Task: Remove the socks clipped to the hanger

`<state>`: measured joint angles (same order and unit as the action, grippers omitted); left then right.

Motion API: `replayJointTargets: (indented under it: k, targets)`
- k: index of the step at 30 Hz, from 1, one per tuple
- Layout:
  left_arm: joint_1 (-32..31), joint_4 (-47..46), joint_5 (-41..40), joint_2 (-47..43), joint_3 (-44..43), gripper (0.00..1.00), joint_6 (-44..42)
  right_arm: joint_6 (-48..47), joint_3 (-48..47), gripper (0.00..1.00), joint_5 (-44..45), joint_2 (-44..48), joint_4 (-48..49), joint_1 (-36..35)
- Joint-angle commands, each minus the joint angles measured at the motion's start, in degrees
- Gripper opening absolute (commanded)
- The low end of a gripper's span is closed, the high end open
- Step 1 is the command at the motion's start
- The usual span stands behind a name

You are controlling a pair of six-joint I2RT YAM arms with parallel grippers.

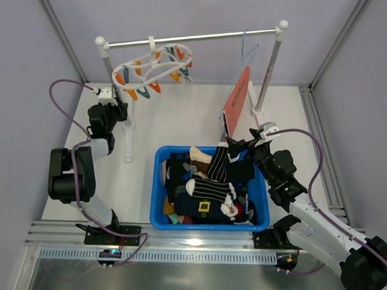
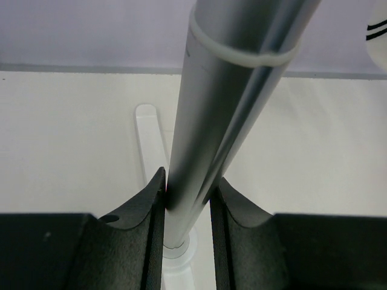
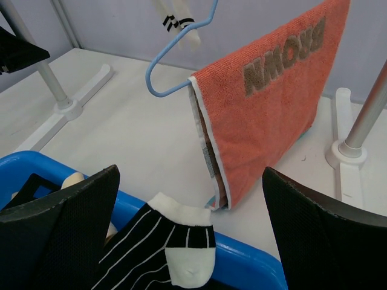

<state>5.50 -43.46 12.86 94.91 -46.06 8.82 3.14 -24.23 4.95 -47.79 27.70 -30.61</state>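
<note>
White plastic with orange and teal pegs, the hanger (image 1: 155, 64) hung at the far left of the rack's rail (image 1: 210, 37). On the left post (image 2: 230, 109) the left gripper (image 2: 188, 184) was clamped, a finger pressed to each side. Wide open and holding nothing, the right gripper (image 1: 251, 135) stood above the far right corner of the blue bin (image 1: 159, 182), where socks (image 1: 205, 183) lay heaped. Two striped white socks (image 3: 178, 27) hung beyond the orange cloth (image 3: 266, 103).

Your top cam looks down over the whole table (image 1: 175, 119) from behind, left wrist cam's jammed up against the rack pole (image 2: 224, 121) between the left gripper (image 2: 188, 181) jaws, and right wrist cam faces the orange cloth (image 3: 266, 103) (image 1: 236, 99) beyond the right gripper (image 3: 190, 172) jaws, also visible up top.
</note>
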Motion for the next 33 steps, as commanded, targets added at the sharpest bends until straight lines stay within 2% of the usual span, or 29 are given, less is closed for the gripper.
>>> replayJointTargets:
  k: [1, 4, 5, 6, 7, 8, 10, 11, 14, 16, 18, 20, 24, 28, 31, 33]
  targets:
    - [-0.31, -7.52, 6.73, -0.87, -0.43, 0.00, 3.75, 0.82, -0.82, 1.00, 0.68, 1.47, 0.60, 0.11]
    - [-0.31, -6.46, 4.90, -1.74, 0.09, 0.00, 4.01, 0.82, -0.91, 1.00, 0.06, 1.82, 0.51, 0.11]
    - [-0.31, -6.11, 1.93, -2.36, 0.27, 0.04, 4.45, 0.91, -1.00, 1.00, -0.20, 1.65, 0.51, 0.20]
    - [-0.22, -5.06, 0.95, -2.97, 0.62, 0.15, 4.71, 0.82, -1.08, 1.00, -0.55, 1.65, 0.51, 0.11]
    - [-0.31, -5.05, 0.15, -3.68, 0.97, 0.30, 5.15, 0.56, -1.35, 1.00, -1.95, 1.56, 0.60, 0.11]
    - [-0.40, -5.14, -1.51, -5.68, 2.28, 0.50, 5.59, 0.55, -1.70, 1.00, -2.83, 1.30, 0.86, 0.11]
    - [-0.75, -6.19, -3.18, -8.41, 3.87, 0.61, 5.86, 0.20, -2.66, 1.00, -6.86, 0.60, 1.39, 0.20]
    - [-1.36, -6.11, -4.06, -11.39, 5.36, 0.73, 5.68, -0.23, -3.28, 1.00, -8.19, -0.45, 1.39, 0.11]
    - [-2.50, -3.57, -6.70, -16.94, 7.38, 0.80, 5.51, -0.76, -5.38, 1.00, -13.53, -2.30, 2.08, 0.11]
    - [-3.30, -1.03, -11.18, -23.18, 8.18, 0.83, 5.51, -0.59, -6.96, 1.00, -16.45, -3.80, 3.49, 0.03]
    - [-3.74, 3.98, -14.86, -28.96, 8.88, 0.86, 6.73, 0.20, -8.55, 1.00, -19.62, -5.90, 3.76, -0.06]
    - [-3.91, 11.59, -20.32, -32.67, 8.45, 0.95, 8.22, 0.47, -11.71, 1.00, -21.29, -7.75, 3.41, -0.68]
    - [-4.09, 23.29, -27.53, -41.02, 8.45, 0.97, 14.80, -0.14, -20.31, 1.00, -21.57, -15.73, 0.00, -4.01]
    - [-4.18, 34.30, -28.07, -48.22, 7.92, 0.99, 17.20, -0.42, -35.31, 1.00, -19.37, -30.47, -6.59, -7.27]
    - [-4.09, 39.31, -26.75, -49.73, 7.22, 1.00, 16.93, 1.52, -45.68, 1.00, -16.57, -38.23, -9.50, -7.53]
    - [-4.09, 40.91, -22.81, -50.35, 5.99, 0.99, 16.93, 2.14, -50.81, 1.00, -14.63, -45.44, -12.84, -7.45]
